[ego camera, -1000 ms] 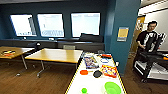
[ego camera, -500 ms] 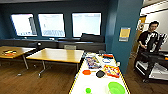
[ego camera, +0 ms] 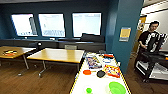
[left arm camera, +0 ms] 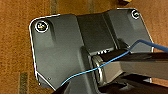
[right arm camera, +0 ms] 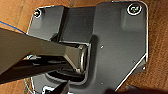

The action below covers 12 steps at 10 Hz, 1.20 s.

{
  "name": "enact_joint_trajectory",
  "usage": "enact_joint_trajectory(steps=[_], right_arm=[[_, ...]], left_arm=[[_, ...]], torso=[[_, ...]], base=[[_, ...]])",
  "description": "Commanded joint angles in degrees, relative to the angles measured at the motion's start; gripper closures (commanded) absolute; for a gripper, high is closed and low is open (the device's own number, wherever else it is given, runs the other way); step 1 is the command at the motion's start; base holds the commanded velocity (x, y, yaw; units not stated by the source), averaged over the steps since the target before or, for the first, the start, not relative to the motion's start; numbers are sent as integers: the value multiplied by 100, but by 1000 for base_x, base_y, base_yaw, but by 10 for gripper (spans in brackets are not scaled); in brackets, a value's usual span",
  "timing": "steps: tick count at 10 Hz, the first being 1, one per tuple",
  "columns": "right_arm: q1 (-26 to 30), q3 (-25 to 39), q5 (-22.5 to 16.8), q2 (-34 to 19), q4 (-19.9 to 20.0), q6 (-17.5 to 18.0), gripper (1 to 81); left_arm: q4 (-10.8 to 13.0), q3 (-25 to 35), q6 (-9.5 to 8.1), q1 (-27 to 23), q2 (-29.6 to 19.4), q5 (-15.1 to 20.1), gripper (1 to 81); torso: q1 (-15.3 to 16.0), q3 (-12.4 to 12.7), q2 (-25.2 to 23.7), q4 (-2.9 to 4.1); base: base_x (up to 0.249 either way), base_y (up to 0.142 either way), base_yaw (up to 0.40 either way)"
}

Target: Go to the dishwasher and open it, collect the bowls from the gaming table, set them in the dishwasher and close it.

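Note:
The gaming table (ego camera: 80,82), with a white top and a yellow frame, runs from the lower middle of the head view away from me. On its near end lies a shallow bright green bowl (ego camera: 117,88). A smaller green piece (ego camera: 88,90) sits left of it. Further along lie an orange dish (ego camera: 87,72), a dark round thing (ego camera: 101,73) and colourful boxes (ego camera: 112,70). The dishwasher is out of view. Both wrist views look past the robot's own dark plate to brown wooden floor.
Two wooden-topped tables (ego camera: 58,55) stand left of the gaming table on the wood floor. A teal pillar (ego camera: 126,37) rises just right of its far end. A person (ego camera: 150,40) stands behind a dark cart (ego camera: 155,65) at the right. Windows line the back wall.
The whole head picture has shifted only slightly, so the camera moved a little. The things on the gaming table lie as before.

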Motion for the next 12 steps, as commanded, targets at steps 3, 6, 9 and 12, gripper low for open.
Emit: enact_joint_trajectory(steps=[3,6,9,12], right_arm=[[275,1,-309,9,-6,0,10],[310,-16,-318,0,3,0,10],[293,27,-230,-149,20,44,10],[240,1067,-178,-805,29,53,10]], left_arm=[[-29,8,45,-301,37,301,10],[-38,-27,1,-301,63,301,10],[-64,-1,-26,-301,-7,301,10],[-38,0,-26,-310,-34,310,10]], torso=[[0,0,0,0],[0,0,0,0],[0,0,0,0],[0,0,0,0]], base=[[0,0,0],[0,0,0],[0,0,0],[0,0,0]])
